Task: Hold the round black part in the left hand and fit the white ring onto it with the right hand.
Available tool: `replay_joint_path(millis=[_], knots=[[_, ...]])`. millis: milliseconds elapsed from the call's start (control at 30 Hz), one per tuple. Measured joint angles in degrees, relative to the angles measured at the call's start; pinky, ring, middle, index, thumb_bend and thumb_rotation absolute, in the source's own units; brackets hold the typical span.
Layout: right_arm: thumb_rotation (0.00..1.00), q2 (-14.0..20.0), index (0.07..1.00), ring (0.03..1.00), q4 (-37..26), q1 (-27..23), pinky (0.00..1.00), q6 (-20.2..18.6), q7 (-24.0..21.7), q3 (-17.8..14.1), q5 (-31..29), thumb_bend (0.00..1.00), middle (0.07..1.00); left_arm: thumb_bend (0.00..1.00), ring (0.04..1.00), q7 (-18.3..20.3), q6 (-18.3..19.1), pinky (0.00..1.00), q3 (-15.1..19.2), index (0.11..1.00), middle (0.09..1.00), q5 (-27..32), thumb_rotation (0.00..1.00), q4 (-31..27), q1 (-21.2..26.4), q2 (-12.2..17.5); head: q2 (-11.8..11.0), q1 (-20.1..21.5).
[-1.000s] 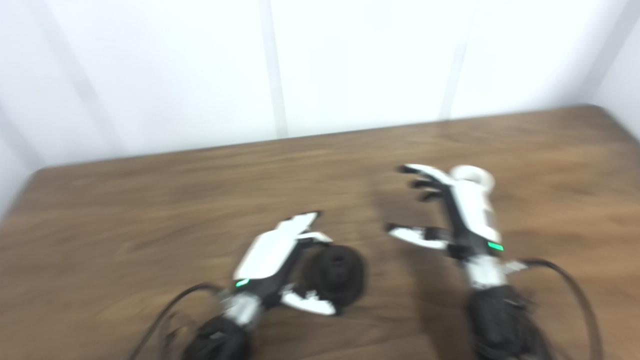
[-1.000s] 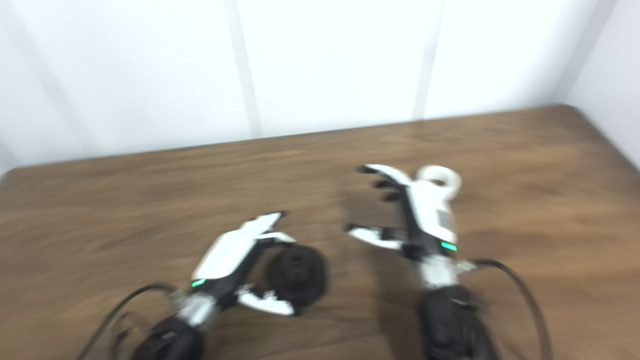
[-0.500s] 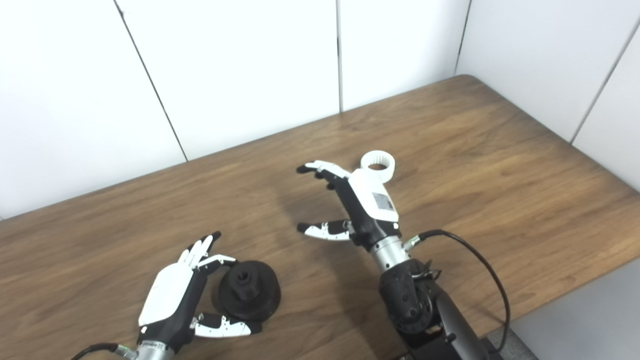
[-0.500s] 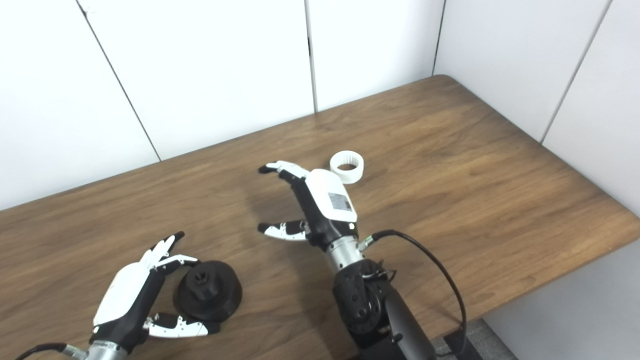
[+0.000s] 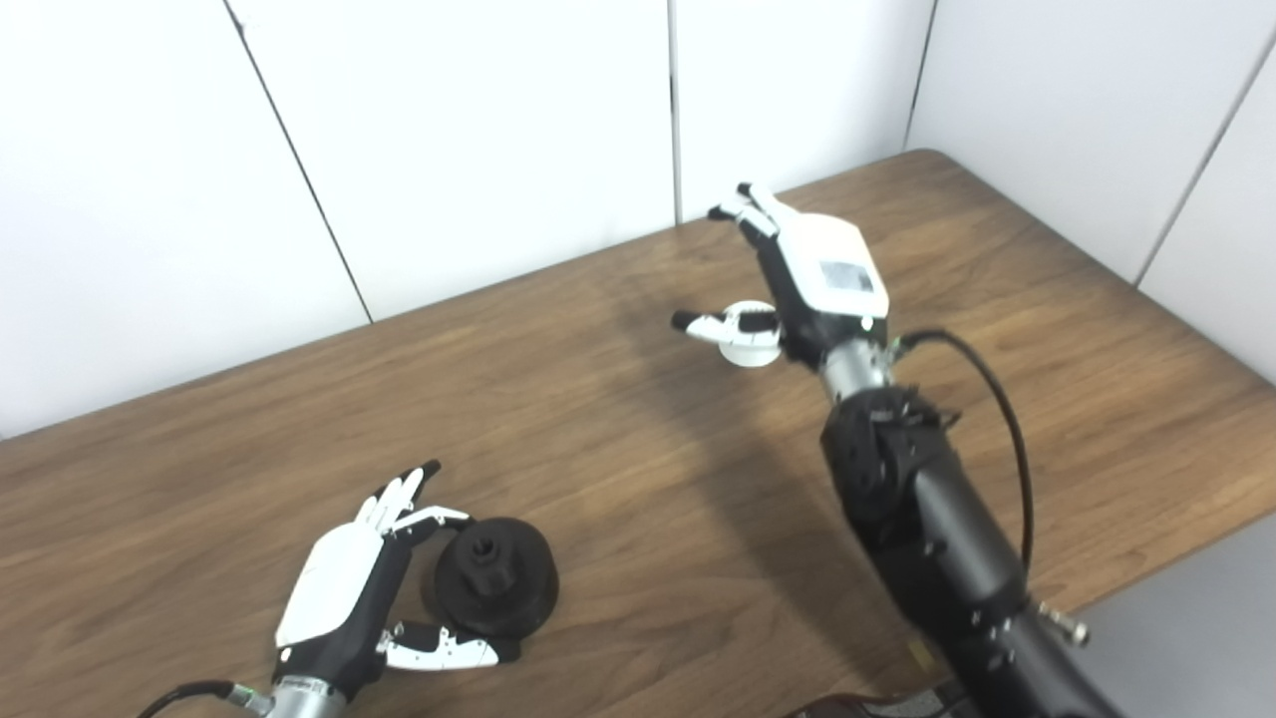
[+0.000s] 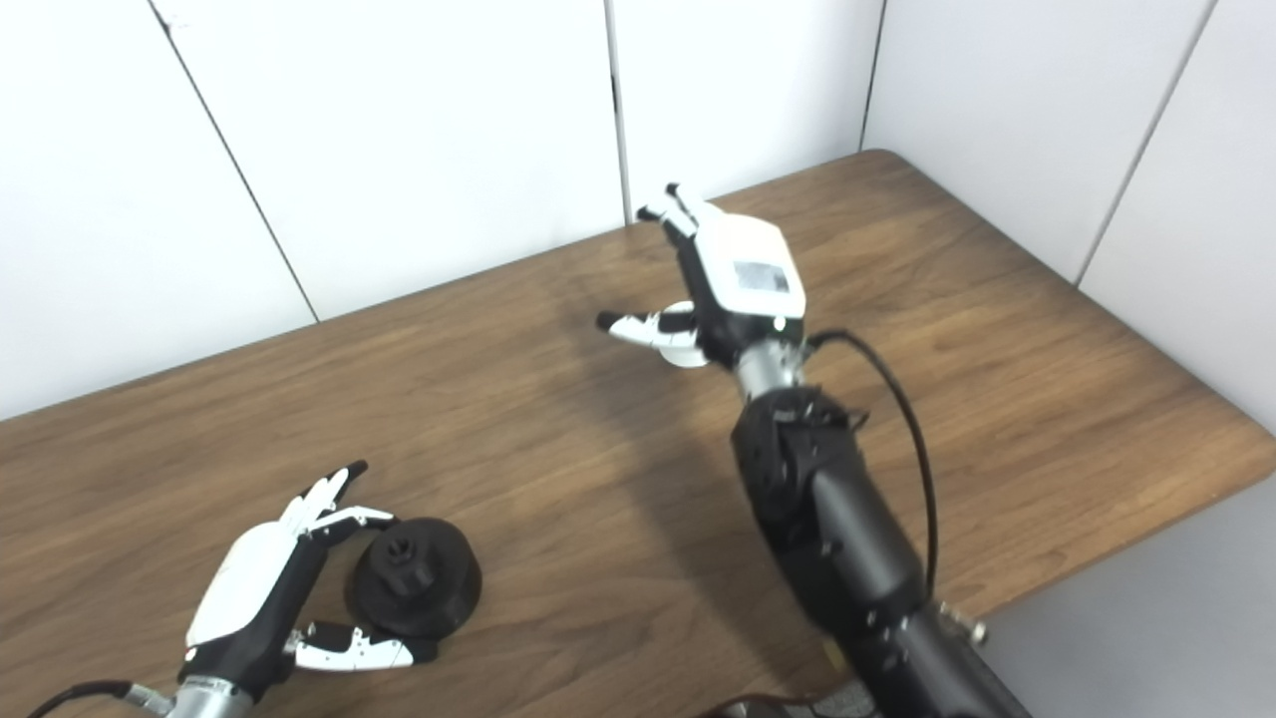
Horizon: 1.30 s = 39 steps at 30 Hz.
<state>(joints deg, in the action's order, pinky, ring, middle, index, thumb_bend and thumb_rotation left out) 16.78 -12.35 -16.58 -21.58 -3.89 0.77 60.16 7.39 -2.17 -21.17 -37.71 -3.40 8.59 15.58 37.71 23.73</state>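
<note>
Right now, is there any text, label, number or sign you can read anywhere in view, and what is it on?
Grey label on the back of the right hand: some print on it, too small and blurred to read.
Left hand, round black part, white ring, table: no readable text or signs.

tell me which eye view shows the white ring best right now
The left eye view: more of the white ring shows below the open right hand. In the right eye view only a sliver of the ring peeks out under the thumb.
</note>
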Motion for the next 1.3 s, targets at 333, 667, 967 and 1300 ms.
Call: replay_joint_path(millis=[333,667,967,1300], knots=[[0.70,4.74,0.898,0.959,8.57,-4.25,0.80,-4.29,-9.01,0.77,-1.60,0.94,1.000,0.95,1.000,-0.04,-0.57,1.00,0.37,0.608,1.000,0.07,0.29,0.47,0.07,-0.11,-0.09,-0.70],[0.78,6.24,0.925,0.983,15.24,-6.33,0.79,-4.91,-16.13,2.74,-3.39,1.00,1.000,0.95,1.000,0.11,-0.38,1.00,0.64,0.610,1.000,0.07,0.29,0.47,0.07,-0.34,0.26,-1.14],[0.73,7.84,0.915,1.000,16.11,-6.74,0.84,-4.90,-18.87,4.14,-4.25,1.00,1.000,0.95,1.000,0.42,0.33,1.00,0.82,0.611,1.000,0.07,0.28,0.43,0.06,-0.46,0.70,-1.15],[0.55,7.88,0.867,1.000,15.28,-6.72,0.87,-4.90,-21.76,4.50,-2.45,1.00,1.000,0.95,1.000,0.66,0.18,1.00,1.09,0.609,1.000,0.08,0.30,0.33,0.03,-0.45,0.88,-1.06]])
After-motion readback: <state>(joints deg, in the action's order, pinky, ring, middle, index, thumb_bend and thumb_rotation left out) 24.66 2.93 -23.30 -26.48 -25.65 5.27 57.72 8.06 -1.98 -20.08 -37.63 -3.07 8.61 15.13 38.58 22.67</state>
